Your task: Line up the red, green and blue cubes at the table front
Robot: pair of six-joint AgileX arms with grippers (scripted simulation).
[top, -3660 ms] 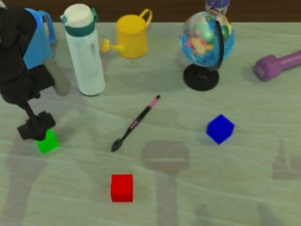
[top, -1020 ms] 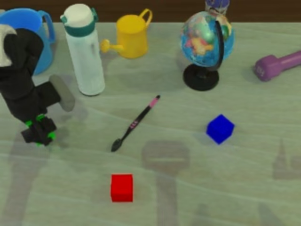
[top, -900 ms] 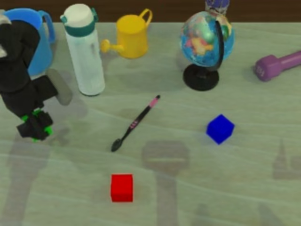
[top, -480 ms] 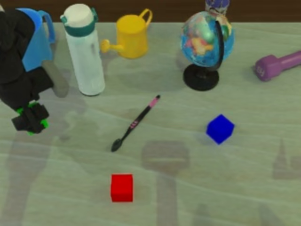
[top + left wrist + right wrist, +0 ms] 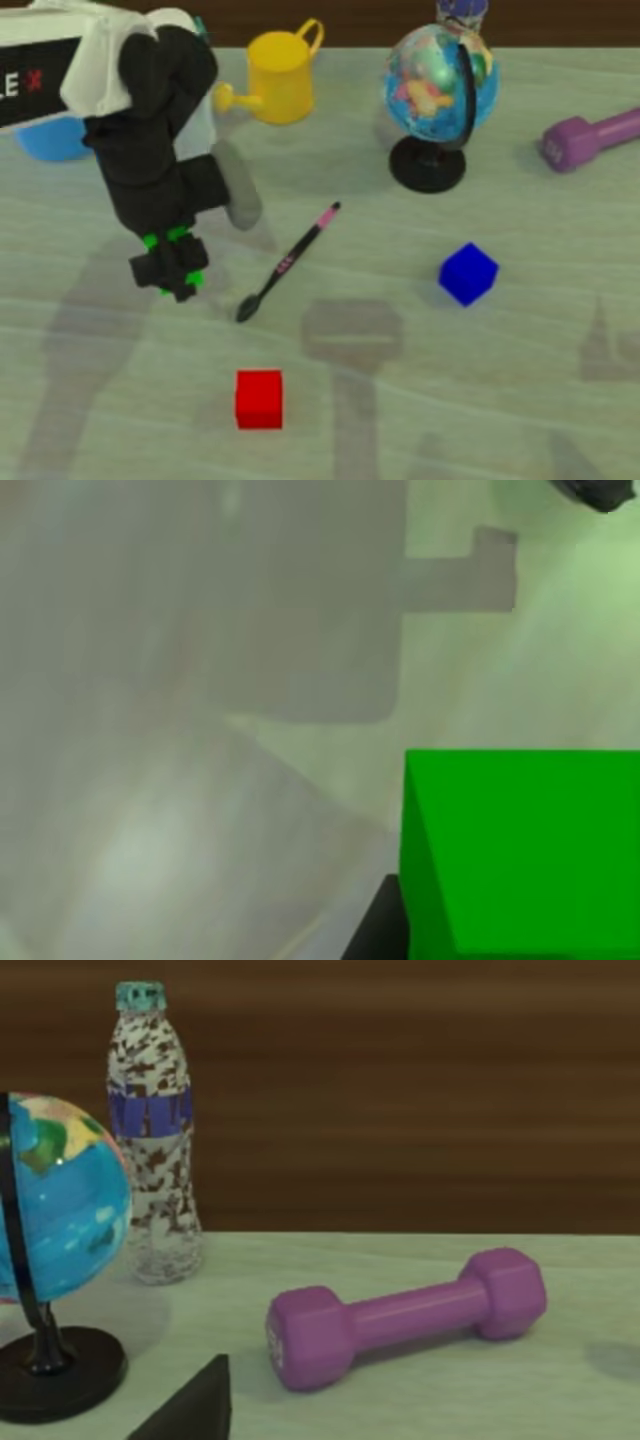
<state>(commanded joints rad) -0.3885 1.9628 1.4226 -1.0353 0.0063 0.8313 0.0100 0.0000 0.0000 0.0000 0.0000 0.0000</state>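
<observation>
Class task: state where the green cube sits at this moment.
In the top view the green cube is on the table's left side, held in the left pincer, left of the black brush.

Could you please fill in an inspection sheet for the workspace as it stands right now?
Surface: table of pale grey-green wood with wavy grain, shadows across it.
Job's things: red cube near the front edge; blue cube right of centre; green cube held in the left gripper, off the table.
Clutter: yellow watering can, globe, purple dumbbell, black brush with a pink handle, speckled bottle, light-blue mug partly hidden behind the arm.
Grippers: left gripper shut on the green cube, left of the brush; right gripper not in the top view.
Cables: nothing seen.
Surroundings: dark brown wall behind the table.
</observation>
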